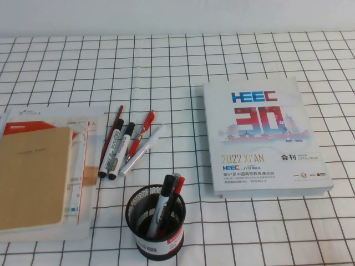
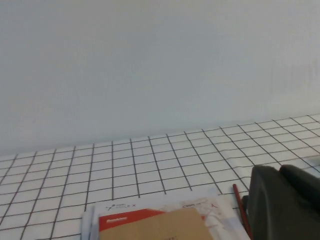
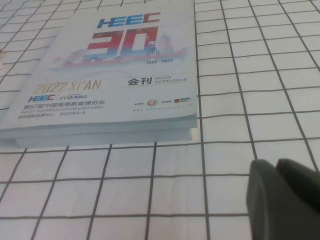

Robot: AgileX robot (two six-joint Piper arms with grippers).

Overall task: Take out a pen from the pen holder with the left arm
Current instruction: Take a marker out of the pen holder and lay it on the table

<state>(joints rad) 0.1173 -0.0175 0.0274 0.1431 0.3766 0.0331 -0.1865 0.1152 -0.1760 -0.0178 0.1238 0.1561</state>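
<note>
A black mesh pen holder (image 1: 155, 224) stands near the table's front edge, with a black-capped marker (image 1: 165, 194) and a red pen (image 1: 177, 185) sticking up out of it. Neither arm appears in the high view. In the left wrist view my left gripper (image 2: 279, 169) hangs low over the table's left side, shut and empty, with a loose red pen (image 2: 240, 205) just beside it. The pen holder does not appear in that view. My right gripper (image 3: 276, 162) is shut and empty above bare tablecloth in front of the catalogue (image 3: 110, 75).
Several loose pens and markers (image 1: 119, 147) lie on the checked cloth behind the holder. A tan notebook (image 1: 33, 177) on papers lies at the left. The white HEEC catalogue (image 1: 260, 133) lies at the right. A pale wall (image 2: 160, 65) backs the table.
</note>
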